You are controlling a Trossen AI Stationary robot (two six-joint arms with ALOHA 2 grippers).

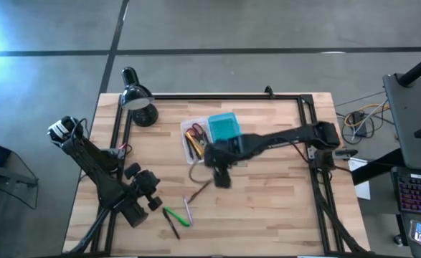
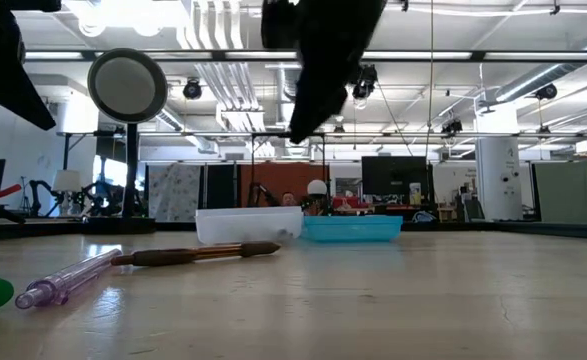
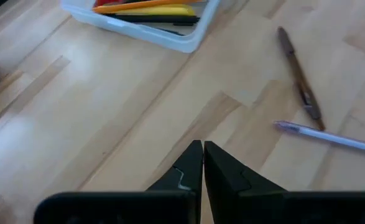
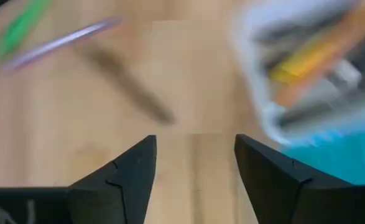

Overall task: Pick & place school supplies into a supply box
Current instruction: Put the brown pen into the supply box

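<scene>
The supply box sits mid-table: a clear tray (image 1: 194,140) holding orange, yellow, red and dark items, with its turquoise lid (image 1: 224,127) open beside it. On the wood nearer the front edge lie a brown pencil (image 1: 199,190), a pinkish-purple stick (image 1: 187,209), a green marker (image 1: 176,216) and a dark pen (image 1: 173,228). My right gripper (image 4: 194,146) is open and empty, hanging above the table just in front of the box (image 1: 221,175). My left gripper (image 3: 203,149) is shut and empty, waiting at the front left (image 1: 149,197).
A black desk lamp (image 1: 138,100) stands at the far left corner of the table. A black frame rail (image 1: 224,96) runs along the far edge and down both sides. Bare wood (image 1: 282,208) lies to the right of the loose items.
</scene>
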